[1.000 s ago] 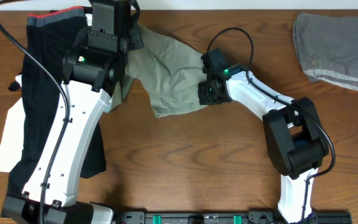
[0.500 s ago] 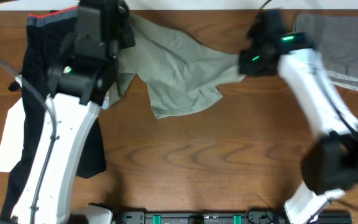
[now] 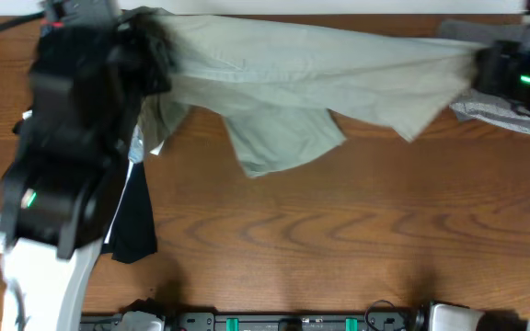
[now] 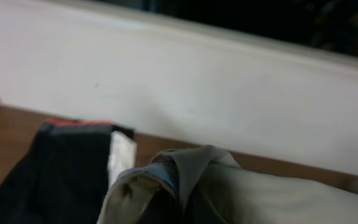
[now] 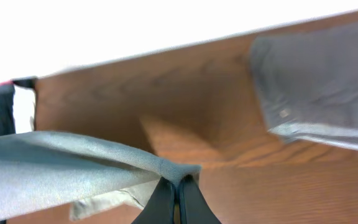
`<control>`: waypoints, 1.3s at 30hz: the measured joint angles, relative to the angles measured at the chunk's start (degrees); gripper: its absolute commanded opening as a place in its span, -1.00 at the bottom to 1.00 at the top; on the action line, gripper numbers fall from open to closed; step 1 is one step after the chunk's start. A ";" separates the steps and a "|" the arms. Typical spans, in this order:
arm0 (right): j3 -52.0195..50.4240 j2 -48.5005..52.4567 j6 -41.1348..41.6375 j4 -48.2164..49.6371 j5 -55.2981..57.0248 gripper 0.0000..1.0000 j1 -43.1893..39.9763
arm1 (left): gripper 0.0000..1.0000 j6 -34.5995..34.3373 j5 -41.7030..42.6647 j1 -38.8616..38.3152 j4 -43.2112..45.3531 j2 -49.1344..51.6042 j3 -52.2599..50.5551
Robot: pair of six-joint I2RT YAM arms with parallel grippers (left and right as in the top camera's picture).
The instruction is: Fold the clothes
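Note:
The light khaki shorts (image 3: pixel 311 64) hang stretched in the air across the back of the table, one leg drooping toward the wood (image 3: pixel 283 138). My left gripper (image 3: pixel 150 41) is shut on the shorts' left end; in the left wrist view the bunched cloth (image 4: pixel 185 180) hides the fingers. My right gripper (image 3: pixel 481 64) is shut on the shorts' right corner; in the right wrist view the fingertips (image 5: pixel 178 186) pinch the fabric (image 5: pixel 73 168) above the table.
A dark garment with a red waistband (image 3: pixel 132 230) lies at the left, on white paper (image 3: pixel 3 234). Folded grey shorts (image 3: pixel 490 110) lie at the back right, also in the right wrist view (image 5: pixel 316 87). A white wall runs behind the table (image 4: pixel 166 81).
Both arms have risen and moved apart. The right gripper went far to the right with the shorts' corner, so the shorts are now pulled taut in the air instead of lying crumpled.

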 measured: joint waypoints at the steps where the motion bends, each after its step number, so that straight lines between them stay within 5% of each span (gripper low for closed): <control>1: 0.87 -1.16 -0.13 -0.63 -0.39 -0.98 -0.87 | -0.88 -0.02 1.29 -0.02 0.00 -1.49 0.00; 12: 12.26 -10.38 -2.62 -12.63 -1.14 -0.98 -7.21 | -0.87 -1.42 16.98 0.00 0.26 -17.49 0.02; 18: 14.12 -10.36 -3.80 -16.41 -0.13 -0.98 -7.26 | -0.88 -1.84 19.98 0.00 -3.10 -18.03 0.13; 30: 14.56 8.48 -5.79 -15.23 0.26 -0.98 -7.21 | -0.88 -1.99 19.28 0.00 -2.67 0.87 0.13; 39: 14.47 29.66 -6.71 -2.29 -0.15 -0.98 -5.01 | -0.88 -1.99 17.64 0.02 9.07 21.73 0.13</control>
